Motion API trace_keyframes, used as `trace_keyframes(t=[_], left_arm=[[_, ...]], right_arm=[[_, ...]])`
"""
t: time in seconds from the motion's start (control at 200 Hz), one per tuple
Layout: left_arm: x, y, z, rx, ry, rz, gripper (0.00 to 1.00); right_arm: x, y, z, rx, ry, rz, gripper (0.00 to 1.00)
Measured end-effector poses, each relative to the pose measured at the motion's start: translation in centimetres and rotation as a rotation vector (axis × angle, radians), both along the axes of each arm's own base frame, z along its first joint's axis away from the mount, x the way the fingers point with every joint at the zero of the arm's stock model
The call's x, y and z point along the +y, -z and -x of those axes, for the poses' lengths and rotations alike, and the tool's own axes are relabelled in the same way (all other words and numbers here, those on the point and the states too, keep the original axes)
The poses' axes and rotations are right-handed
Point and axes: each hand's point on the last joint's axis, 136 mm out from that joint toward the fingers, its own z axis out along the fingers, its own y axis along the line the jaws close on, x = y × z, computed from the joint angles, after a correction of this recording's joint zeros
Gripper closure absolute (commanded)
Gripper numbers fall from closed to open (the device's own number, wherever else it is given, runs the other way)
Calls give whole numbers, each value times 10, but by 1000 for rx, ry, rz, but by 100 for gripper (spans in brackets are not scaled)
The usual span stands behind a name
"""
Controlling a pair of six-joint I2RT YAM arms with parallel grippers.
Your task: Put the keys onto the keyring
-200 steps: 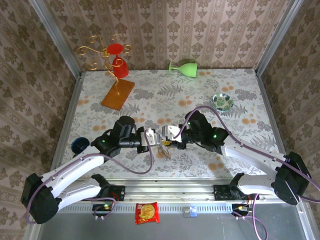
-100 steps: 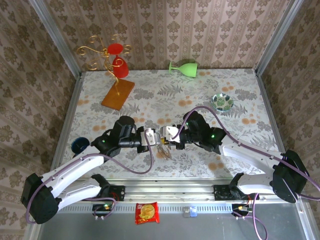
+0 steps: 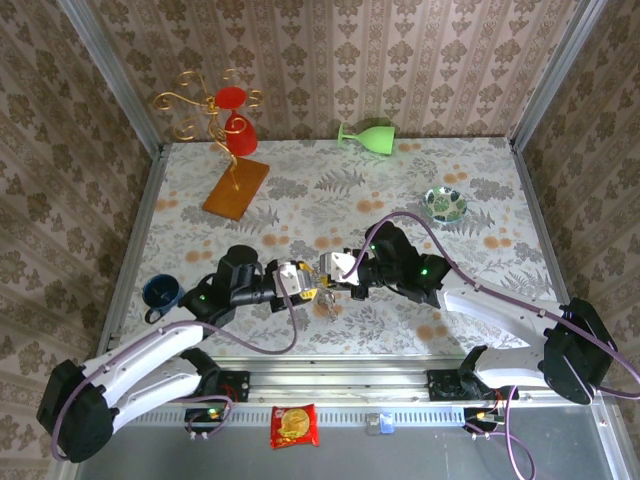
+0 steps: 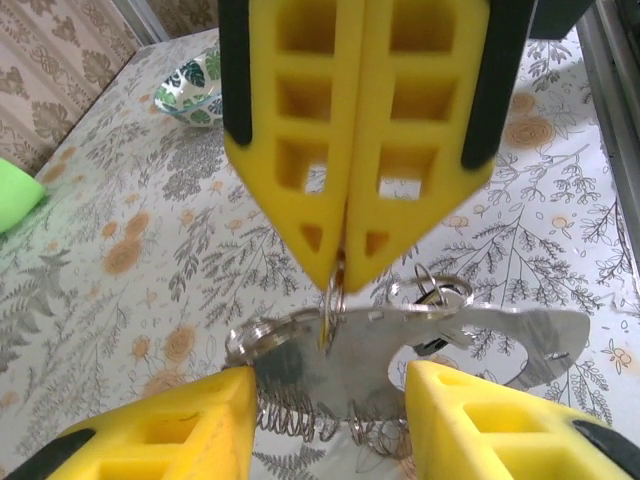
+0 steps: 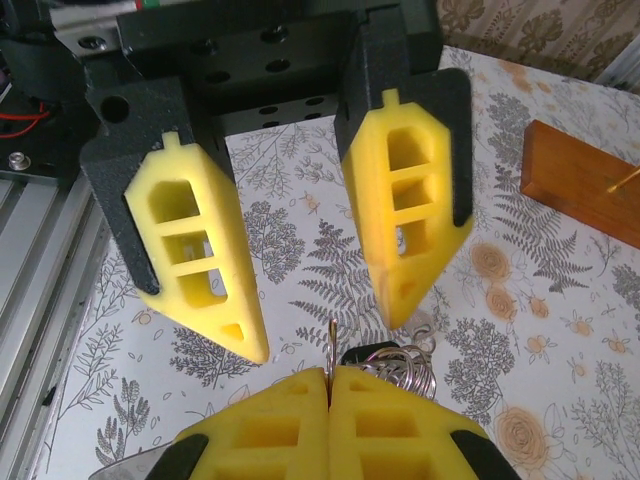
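My right gripper [image 3: 328,278] [image 5: 328,375] is shut on a thin brownish ring seen edge-on, the keyring [image 4: 334,300] [image 5: 328,345]. A flat metal tag [image 4: 480,330] and a cluster of wire rings [image 5: 405,368] hang beside it, well above the table. One black key head [image 5: 370,352] shows against the rings, and a dark bit of the keys [image 4: 431,346] peeks through the tag's notch. My left gripper [image 3: 303,285] [image 4: 328,378] faces the right one, open. Its yellow pads [image 4: 170,430] stand either side of the tag and rings.
A small green-patterned dish [image 3: 445,203] sits at the right. A green cup [image 3: 368,134] lies at the back. A wooden stand [image 3: 235,190] with a red cup is back left, a blue cup [image 3: 160,292] near left, and a snack packet [image 3: 294,425] on the front rail.
The right gripper has shut on the ring. The left gripper has opened, and its arm has drawn back a little toward the near left.
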Motion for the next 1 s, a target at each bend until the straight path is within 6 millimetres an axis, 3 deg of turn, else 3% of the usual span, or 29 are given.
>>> trace_keyframes(t=[0.135,0.365,0.68,1.0], left_arm=[[2,3,0,11,-8,37,64],[-2,-13,-2,-3,13,119,71],[-8,-19,9,22,84,160,80],[-8,-18,10,37,92,163,79]], right_arm=[[0,1,2,7,-8,0,100],[0,1,5,8,-30,3,100],[2,-1,8,12,-48,-7,100],[3,-2,10,30,-58,-17,100]])
